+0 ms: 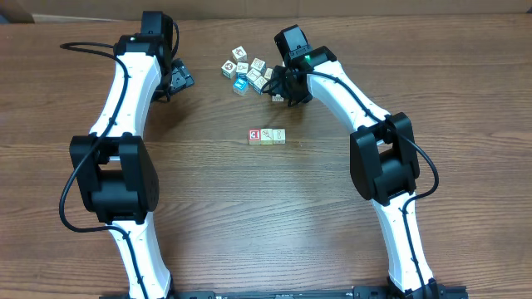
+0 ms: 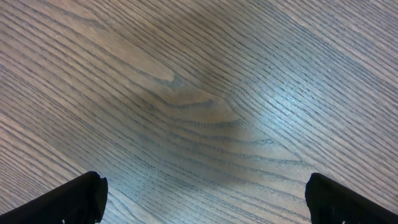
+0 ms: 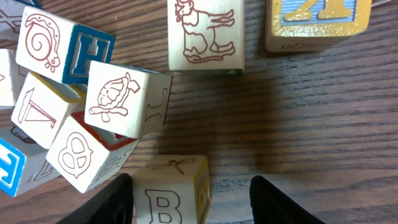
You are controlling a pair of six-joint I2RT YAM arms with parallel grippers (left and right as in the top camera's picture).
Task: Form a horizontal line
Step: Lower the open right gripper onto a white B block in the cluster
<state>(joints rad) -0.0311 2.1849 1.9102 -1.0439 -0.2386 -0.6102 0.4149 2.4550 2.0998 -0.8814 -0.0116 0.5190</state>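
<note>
The horizontal line [image 1: 267,136] is a short row of three small cubes mid-table: a red-and-white one on the left, two pale cream ones to its right. My right gripper [image 1: 283,91] hovers at the right edge of the bunch of loose cubes [image 1: 246,71]. In the right wrist view its jaws [image 3: 193,202] are open around a cream cube marked B with a dragonfly [image 3: 173,190], which lies against the left finger, with a gap to the right finger. My left gripper [image 1: 177,79] is open over bare wood at the far left [image 2: 205,199].
In the right wrist view, cubes with a turtle [image 3: 124,99], a snail [image 3: 59,43], a pretzel [image 3: 87,155] and a goat [image 3: 205,34] crowd ahead and left of the jaws. A yellow-edged blue cube [image 3: 317,25] lies at the far right.
</note>
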